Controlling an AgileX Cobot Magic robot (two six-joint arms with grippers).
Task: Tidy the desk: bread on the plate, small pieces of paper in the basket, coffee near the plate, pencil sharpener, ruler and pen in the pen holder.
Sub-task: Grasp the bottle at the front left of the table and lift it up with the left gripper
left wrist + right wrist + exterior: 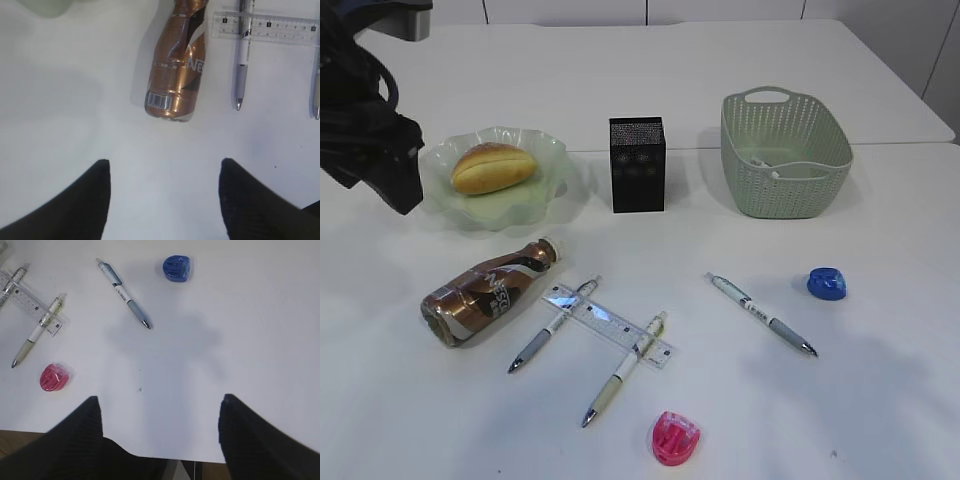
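The bread (492, 167) lies on the green plate (552, 152). A brown coffee bottle (490, 290) lies on its side in front of the plate. A clear ruler (610, 328) rests on two pens (555, 325) (625, 368); a third pen (760, 313) lies further right. The blue pencil sharpener (828, 283) and the pink one (676, 438) sit on the table. White paper bits (775, 172) are in the basket (785, 120). My left gripper (165, 167) hangs open above bare table, short of the bottle (177, 65). My right gripper (160, 405) is open and empty near the table's front edge.
The black mesh pen holder (637, 165) stands between plate and basket. My left arm (370, 140) hovers at the far left beside the plate. The table's front edge (150, 452) runs just under my right gripper.
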